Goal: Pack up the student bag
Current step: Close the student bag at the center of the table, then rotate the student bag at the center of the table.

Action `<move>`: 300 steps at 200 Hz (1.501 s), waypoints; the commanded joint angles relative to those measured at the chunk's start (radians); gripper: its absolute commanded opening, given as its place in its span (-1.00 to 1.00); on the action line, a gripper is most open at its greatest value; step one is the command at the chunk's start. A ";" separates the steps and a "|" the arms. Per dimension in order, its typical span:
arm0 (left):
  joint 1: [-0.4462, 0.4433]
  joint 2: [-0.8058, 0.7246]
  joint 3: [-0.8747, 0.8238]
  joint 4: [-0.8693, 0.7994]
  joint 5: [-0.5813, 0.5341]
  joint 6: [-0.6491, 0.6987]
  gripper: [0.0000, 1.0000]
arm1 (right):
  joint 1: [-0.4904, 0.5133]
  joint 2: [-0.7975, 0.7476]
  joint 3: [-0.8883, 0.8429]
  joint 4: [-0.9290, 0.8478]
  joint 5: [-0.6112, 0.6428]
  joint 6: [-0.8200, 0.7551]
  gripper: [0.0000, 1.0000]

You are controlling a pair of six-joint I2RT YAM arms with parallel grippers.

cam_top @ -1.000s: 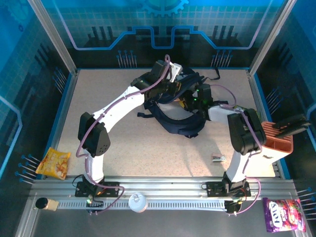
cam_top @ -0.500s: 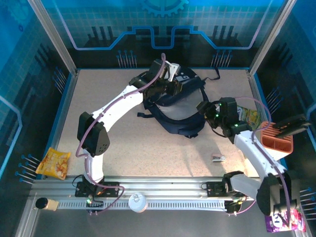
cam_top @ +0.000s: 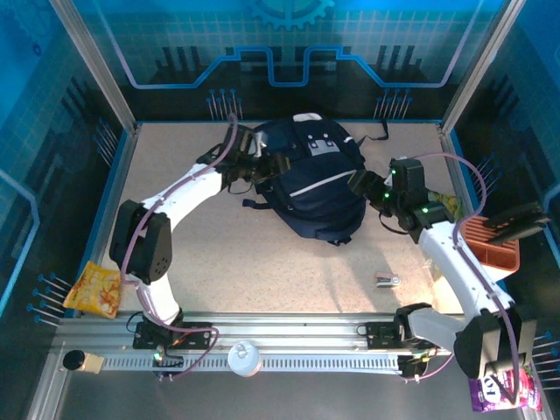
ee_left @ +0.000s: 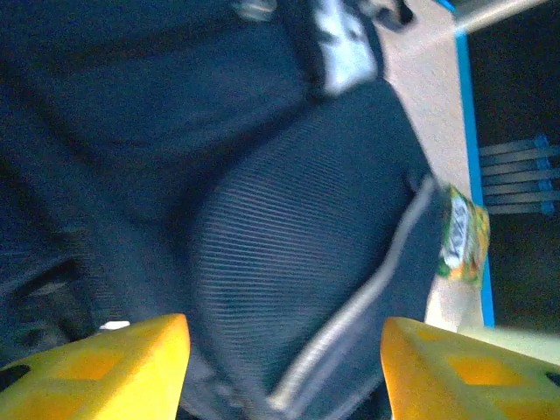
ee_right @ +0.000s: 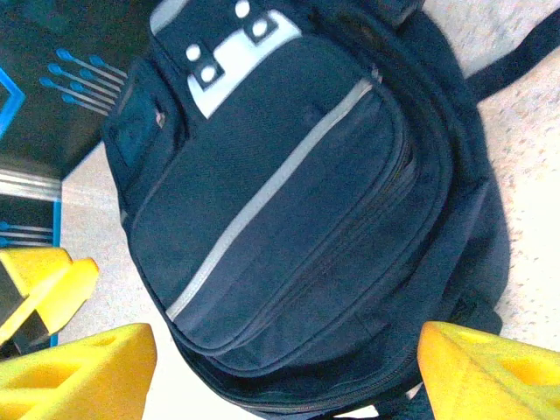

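Speckled counter (cam_top: 219, 258): student bag (cam_top: 315, 188) lies 12-to-6. Left claw (cam_top: 278, 166) at its 9 o'clock, right claw (cam_top: 360, 185) at 3, both spread, empty.

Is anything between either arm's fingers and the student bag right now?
Nothing visible is in the way. The right fingers stand open just off the right side of the student bag, and the left fingers stand open at its left edge. Each wrist view looks straight onto navy fabric.
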 commanded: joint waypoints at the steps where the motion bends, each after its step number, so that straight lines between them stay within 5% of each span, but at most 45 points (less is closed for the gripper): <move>1: 0.056 -0.024 -0.068 0.112 0.052 -0.149 0.20 | 0.021 0.048 0.010 0.063 -0.084 -0.010 0.56; 86: 0.130 0.155 0.032 0.110 0.113 -0.206 0.05 | 0.040 0.197 -0.003 0.194 -0.189 0.068 0.52; 114: 0.129 0.210 0.084 0.108 0.151 -0.194 -0.21 | 0.042 0.211 -0.019 0.214 -0.201 0.075 0.50; 221: 0.128 0.277 0.130 0.063 0.153 -0.176 -0.20 | 0.042 0.363 -0.001 0.311 -0.254 0.110 0.49; 300: 0.129 0.231 0.075 0.088 0.127 -0.183 -1.00 | 0.062 0.572 0.193 0.313 -0.288 -0.001 0.36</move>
